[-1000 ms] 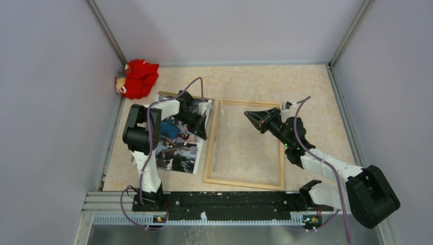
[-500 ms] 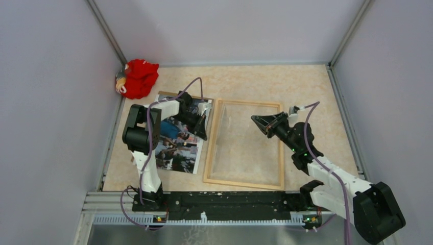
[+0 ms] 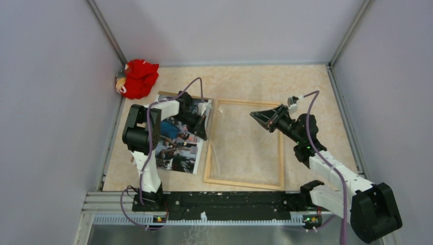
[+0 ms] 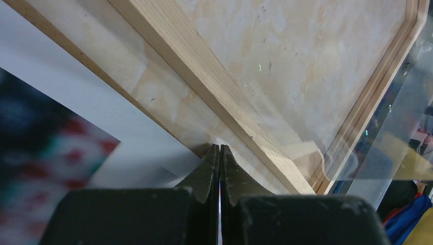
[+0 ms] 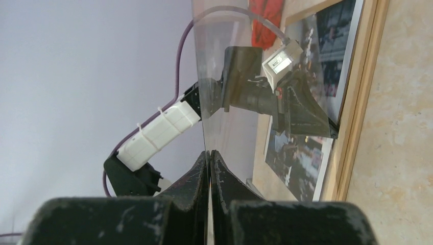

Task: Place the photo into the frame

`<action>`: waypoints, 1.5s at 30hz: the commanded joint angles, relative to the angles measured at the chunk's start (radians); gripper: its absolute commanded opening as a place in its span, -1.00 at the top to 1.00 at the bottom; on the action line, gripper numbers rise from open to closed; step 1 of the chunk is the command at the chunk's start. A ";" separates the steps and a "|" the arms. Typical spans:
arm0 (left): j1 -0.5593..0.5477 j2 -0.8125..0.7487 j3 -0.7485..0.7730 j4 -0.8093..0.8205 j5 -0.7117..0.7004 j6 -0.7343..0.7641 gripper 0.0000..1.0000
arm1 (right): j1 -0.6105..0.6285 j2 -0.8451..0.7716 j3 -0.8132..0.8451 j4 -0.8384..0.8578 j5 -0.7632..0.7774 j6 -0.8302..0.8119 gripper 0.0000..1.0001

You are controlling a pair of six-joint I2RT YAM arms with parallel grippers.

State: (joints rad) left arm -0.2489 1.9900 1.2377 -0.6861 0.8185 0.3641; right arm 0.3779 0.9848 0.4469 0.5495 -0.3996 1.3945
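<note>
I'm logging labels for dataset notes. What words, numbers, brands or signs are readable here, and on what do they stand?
No text can be read in any view.
The photo: a crowd scene; any print in it is too small and blurred to read.
The pale tag on the left arm's wrist camera: too small to read.
The frame, clear pane and red cloth: no markings show.

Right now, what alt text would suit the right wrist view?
The right gripper is shut on the edge of a clear rectangular pane, held up beside a thin light-wood frame. Beyond it, the left arm reaches a glossy rectangular photo.
</note>
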 commanded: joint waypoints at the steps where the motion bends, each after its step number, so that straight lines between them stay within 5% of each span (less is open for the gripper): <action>1: 0.003 -0.034 -0.009 0.024 0.000 0.003 1.00 | -0.011 -0.021 0.019 0.028 -0.036 -0.008 1.00; 26: 0.016 -0.031 0.005 0.020 -0.015 0.006 1.00 | -0.091 -0.060 -0.041 -0.002 -0.063 0.040 1.00; 37: 0.025 -0.025 0.014 0.012 -0.010 0.009 1.00 | -0.218 -0.079 -0.016 -0.349 -0.054 -0.259 1.00; 45: 0.025 -0.023 0.018 0.009 0.000 0.009 1.00 | -0.234 0.017 -0.001 -0.374 -0.076 -0.323 1.00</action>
State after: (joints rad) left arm -0.2314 1.9900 1.2377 -0.6868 0.8185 0.3645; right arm 0.1516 0.9890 0.4084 0.1844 -0.4507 1.1252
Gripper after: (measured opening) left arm 0.006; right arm 0.005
